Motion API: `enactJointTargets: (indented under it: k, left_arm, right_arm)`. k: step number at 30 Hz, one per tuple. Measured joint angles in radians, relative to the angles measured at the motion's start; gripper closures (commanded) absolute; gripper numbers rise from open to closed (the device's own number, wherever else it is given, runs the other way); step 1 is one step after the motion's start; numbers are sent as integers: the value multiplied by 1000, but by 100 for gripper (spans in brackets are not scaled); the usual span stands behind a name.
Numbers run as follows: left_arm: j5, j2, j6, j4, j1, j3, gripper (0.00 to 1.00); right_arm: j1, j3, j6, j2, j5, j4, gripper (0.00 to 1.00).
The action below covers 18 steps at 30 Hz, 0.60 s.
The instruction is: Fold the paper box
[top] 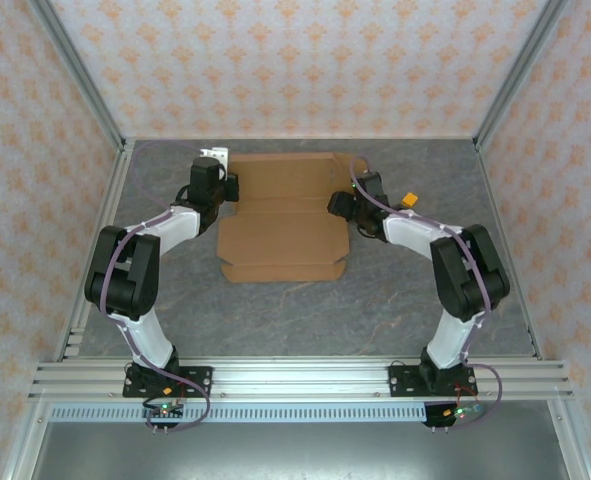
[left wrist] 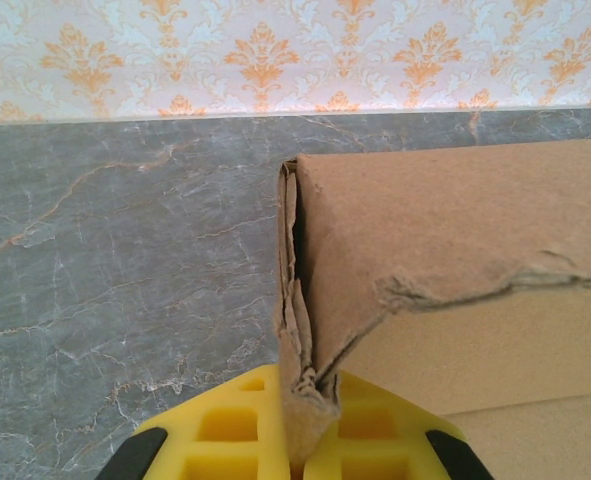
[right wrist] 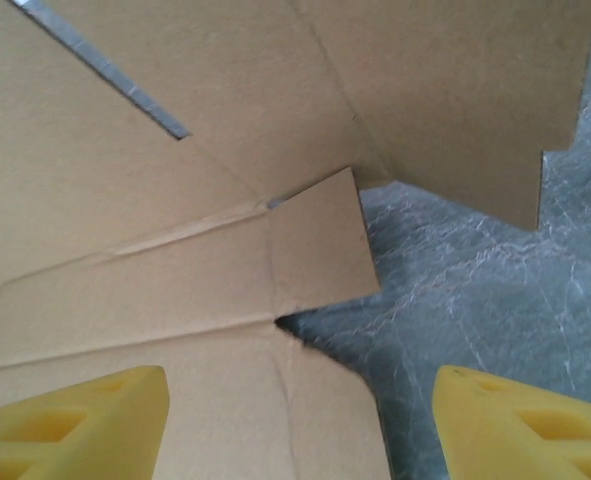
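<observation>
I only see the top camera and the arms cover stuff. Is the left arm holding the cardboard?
Observer: Yes. The left jaws are shut on a folded edge of the paper box.
Operator: And the right arm?
Observer: The right jaws are open, holding nothing; a small flap sits just ahead of them.
Operator: Is the cardboard hurt?
Observer: The pinched edge looks ragged and torn.
</observation>
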Motion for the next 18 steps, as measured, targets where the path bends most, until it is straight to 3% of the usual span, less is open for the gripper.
enactJointTargets:
  k: [11,18]
  left_arm:
    - [6,0,0,0,0,0,100]
    - [11,0,0,0,0,0,100]
  right_arm:
    - [-2,61,27,146,44,83,34]
    - [-3,113,24,212,37,131,48]
